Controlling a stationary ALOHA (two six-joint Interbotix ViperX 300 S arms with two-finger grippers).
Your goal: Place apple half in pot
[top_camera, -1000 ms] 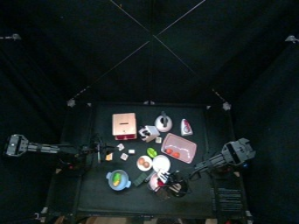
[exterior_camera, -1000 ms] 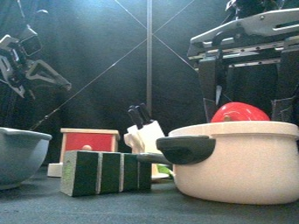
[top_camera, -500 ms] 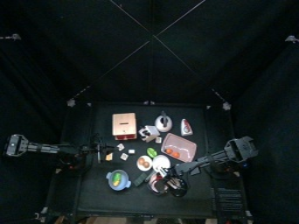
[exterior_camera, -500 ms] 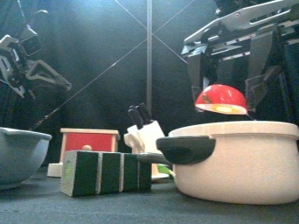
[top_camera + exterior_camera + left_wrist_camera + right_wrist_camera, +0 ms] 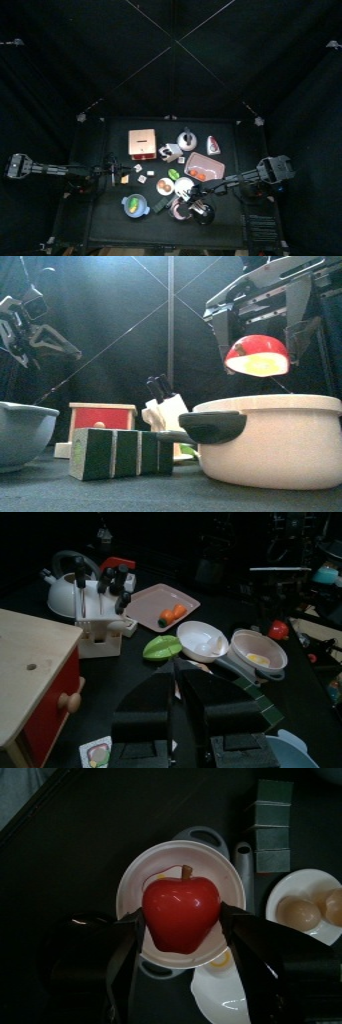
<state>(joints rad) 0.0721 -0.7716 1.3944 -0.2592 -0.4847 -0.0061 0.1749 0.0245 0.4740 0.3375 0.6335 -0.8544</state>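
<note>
Right gripper (image 5: 185, 953) holds the red apple half (image 5: 182, 915) tight between its two jaws. It hangs in the air right over the pot (image 5: 267, 441), which looks white here with dark handles. The picking up is done. Lowering and letting go are left. The pot's inside is mostly hidden behind the apple. Left gripper (image 5: 181, 712) rests far off, jaws pressed together.

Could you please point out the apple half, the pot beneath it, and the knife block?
apple half (image 5: 181, 911): right wrist view, middle of its red skin.
pot (image 5: 274, 441): front view, its pale side wall.
knife block (image 5: 102, 622): left wrist view, its white front face.
</note>
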